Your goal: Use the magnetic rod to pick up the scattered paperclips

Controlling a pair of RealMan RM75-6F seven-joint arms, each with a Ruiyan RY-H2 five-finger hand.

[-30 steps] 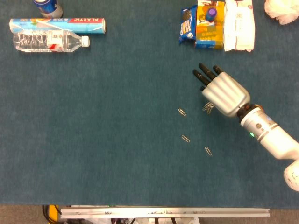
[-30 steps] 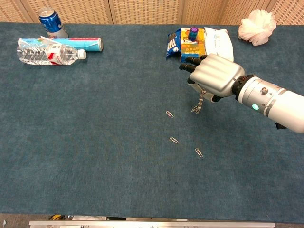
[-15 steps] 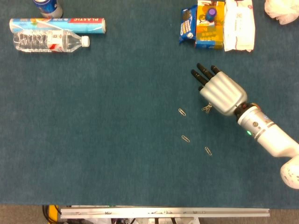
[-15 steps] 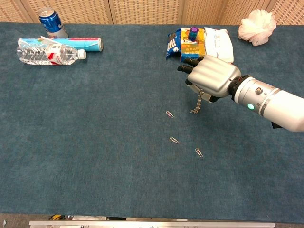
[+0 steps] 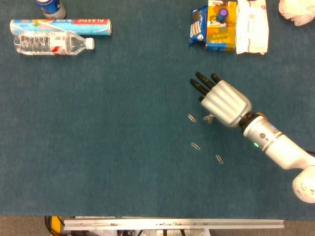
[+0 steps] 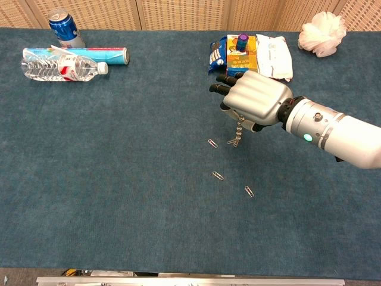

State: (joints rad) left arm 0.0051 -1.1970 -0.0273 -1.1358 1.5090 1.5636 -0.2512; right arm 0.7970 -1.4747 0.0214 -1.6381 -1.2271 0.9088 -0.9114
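Paperclips of thin silver wire, hanging from a short chain [image 6: 237, 132] of silver balls beneath the right hand [image 6: 255, 99], bunched just above the blue cloth and just right of a loose clip; from the head view, only the bottom of that bunch [image 5: 208, 118] peeking out past the palm edge. Magnetic rod itself is that chain of balls, seen below the palm; chain appears to hang from inside the grasp. Silver-backed right hand with black fingers [image 5: 203, 84], palm down, fingers stretched forward and slightly curled, thumb seen below the palm in the chest view; grasping something underneath, judging by the dangling chain, though contact not visible. Three single silver paperclips flat on the cloth: one [image 6: 212, 143] just left of the hanging bunch, one [image 6: 218, 176] nearer the table's front edge, one [image 6: 249, 192] further right and nearest the front. Dark teal felt-covered table [image 6: 119, 179] under everything. At the far edge behind the hand, a blue snack packet [image 6: 216, 54], a yellow-orange box [image 6: 244, 59] with a purple-capped item on it, a white wipes pack [image 6: 275, 55], and a whitish mesh bath puff [image 6: 322, 33] at the far right. Far left: a blue drink can [image 6: 63, 28], a clear plastic water bottle [image 6: 59, 68] lying down, a plastic-wrap roll box [image 6: 101, 55] behind it
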